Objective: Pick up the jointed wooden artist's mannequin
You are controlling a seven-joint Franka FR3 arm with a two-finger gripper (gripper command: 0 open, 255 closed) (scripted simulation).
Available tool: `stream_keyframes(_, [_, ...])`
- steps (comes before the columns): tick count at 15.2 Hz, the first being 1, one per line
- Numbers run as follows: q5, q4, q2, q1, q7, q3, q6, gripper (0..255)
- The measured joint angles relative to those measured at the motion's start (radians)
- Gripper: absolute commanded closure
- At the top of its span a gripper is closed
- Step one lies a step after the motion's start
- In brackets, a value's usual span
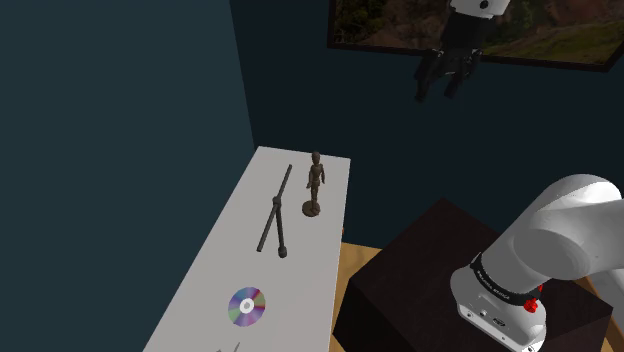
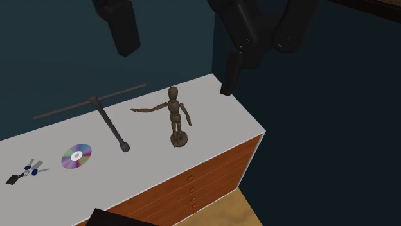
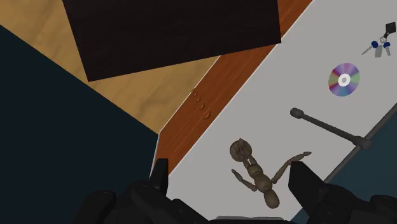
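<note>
The brown jointed mannequin [image 1: 315, 180] stands upright on a round base near the far right edge of a white tabletop [image 1: 225, 270]. In the second exterior view the mannequin [image 2: 175, 115] holds one arm out sideways. My black gripper [image 1: 446, 88] hangs high in the air, well above the table and to the shoulder view's right of the figure. In the wrist view the gripper [image 3: 229, 168] is open, its fingers [image 3: 160, 172] wide apart, and the mannequin [image 3: 254, 175] lies far below between them, untouched.
A dark T-shaped rod tool [image 1: 277, 212] lies beside the mannequin. Nearer along the tabletop are a shiny disc [image 1: 247, 306] and a bunch of keys [image 2: 26, 170]. The table has orange-brown drawer fronts [image 2: 193, 186]. My dark stand [image 1: 440, 270] sits right of the table.
</note>
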Motion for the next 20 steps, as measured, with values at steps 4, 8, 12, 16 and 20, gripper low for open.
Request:
stream_keyframes(4, [0.022,-0.031,0.032,0.002,0.055,0.035,0.064,0])
stream_keyframes(8, [0.055,-0.086,0.093,0.002,0.148,0.091,0.184,0])
stream_keyframes(12, [0.083,-0.107,0.191,0.002,0.244,0.149,0.308,0])
stream_keyframes(16, [0.101,-0.111,0.307,0.003,0.345,0.207,0.434,0])
stream_keyframes(20, [0.096,-0.067,0.462,-0.003,0.452,0.261,0.55,0])
